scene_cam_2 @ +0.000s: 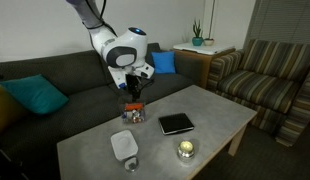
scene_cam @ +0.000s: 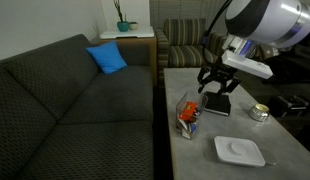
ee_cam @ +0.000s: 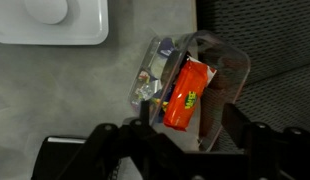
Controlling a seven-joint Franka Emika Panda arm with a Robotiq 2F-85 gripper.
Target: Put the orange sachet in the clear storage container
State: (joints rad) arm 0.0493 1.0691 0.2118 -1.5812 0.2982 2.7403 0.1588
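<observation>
The small bright orange-red sachet (ee_cam: 187, 95) is a glossy oblong packet with yellow-green print along its face. It lies slanted inside the small clear plastic storage container (ee_cam: 231, 62), resting on top of the blue and white items there. In an exterior view it shows as an orange spot (scene_cam: 191, 103) at the tub's top. The container stands on the grey surface (ee_cam: 85, 95) near the edge beside the dark grey sofa (ee_cam: 280, 90). The hand (ee_cam: 185, 150) hangs above the tub, its jaws parted wider than the sachet and gripping nothing.
</observation>
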